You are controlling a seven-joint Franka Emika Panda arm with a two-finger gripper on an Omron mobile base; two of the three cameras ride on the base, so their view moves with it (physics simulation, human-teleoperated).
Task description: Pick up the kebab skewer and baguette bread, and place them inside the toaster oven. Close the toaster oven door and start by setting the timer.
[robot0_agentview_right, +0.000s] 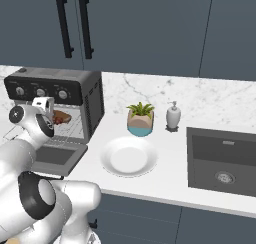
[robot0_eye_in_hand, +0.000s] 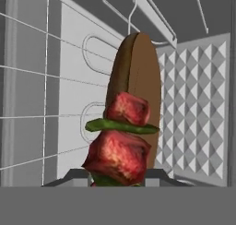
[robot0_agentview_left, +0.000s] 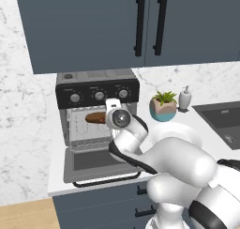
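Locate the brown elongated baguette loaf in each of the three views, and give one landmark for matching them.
Left base view: the brown elongated baguette loaf lies inside the grey-and-black toaster oven, left of the arm's wrist.
Right base view: the loaf shows in the oven cavity, just right of the wrist.
Hand view: the loaf stands at centre, behind red skewer chunks.
Shared landmark: the oven's wire rack.
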